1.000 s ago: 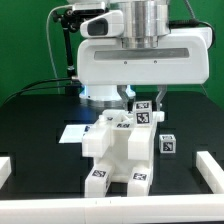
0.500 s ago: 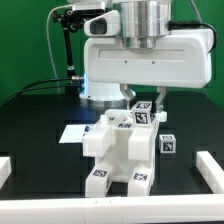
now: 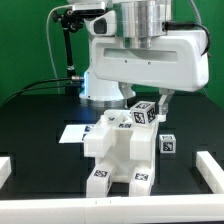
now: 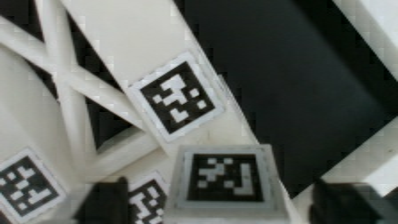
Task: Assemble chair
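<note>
The partly built white chair [image 3: 115, 150] stands in the middle of the black table, with tags on its front feet. A small tagged white cube [image 3: 145, 112] sits tilted on its top, at the exterior view's right. My gripper [image 3: 145, 100] hangs straight over that cube. In the wrist view the cube [image 4: 222, 175] lies between my dark fingertips [image 4: 111, 200], with a gap on each side, so the jaws stand open and touch nothing. White bars of the chair [image 4: 107, 60] run below, one carrying a tag [image 4: 178, 95].
Another small tagged cube [image 3: 168, 143] rests on the table just beyond the chair at the exterior view's right. The marker board [image 3: 72, 132] lies flat behind the chair at that view's left. White rails [image 3: 210, 170] border the table's sides and front.
The jaws have spread apart and let go of the small cube on the chair's top. The cube now sits more tilted. The arm's head has shifted slightly.
</note>
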Robot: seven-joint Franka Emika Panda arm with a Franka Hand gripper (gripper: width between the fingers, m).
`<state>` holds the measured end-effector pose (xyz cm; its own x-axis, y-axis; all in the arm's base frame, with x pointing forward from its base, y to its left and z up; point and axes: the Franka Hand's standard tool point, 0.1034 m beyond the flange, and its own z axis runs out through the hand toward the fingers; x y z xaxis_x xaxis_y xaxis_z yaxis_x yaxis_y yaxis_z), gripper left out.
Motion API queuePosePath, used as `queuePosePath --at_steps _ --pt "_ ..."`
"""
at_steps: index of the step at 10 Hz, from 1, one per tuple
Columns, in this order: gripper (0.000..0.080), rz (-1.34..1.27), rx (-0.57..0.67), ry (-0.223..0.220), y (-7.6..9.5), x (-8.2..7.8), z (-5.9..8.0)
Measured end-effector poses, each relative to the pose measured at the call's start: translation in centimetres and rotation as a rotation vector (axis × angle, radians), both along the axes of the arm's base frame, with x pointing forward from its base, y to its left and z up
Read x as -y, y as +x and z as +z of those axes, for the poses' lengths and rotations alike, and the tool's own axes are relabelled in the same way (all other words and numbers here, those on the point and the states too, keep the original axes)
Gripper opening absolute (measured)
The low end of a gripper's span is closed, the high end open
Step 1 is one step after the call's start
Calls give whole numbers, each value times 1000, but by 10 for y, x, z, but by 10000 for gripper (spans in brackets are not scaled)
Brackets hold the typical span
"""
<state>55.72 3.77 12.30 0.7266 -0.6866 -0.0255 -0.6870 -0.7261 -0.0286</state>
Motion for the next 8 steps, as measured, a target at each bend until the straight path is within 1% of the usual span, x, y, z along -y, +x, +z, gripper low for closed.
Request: queuePosePath --at_steps 1,2,3,8 --pt "562 31 -4 2 0 -1 1" --pt "634 197 -6 -5 2 -1 4" --pt "645 407 0 -23 3 -6 5" --pt "648 756 4 -20 3 -4 4"
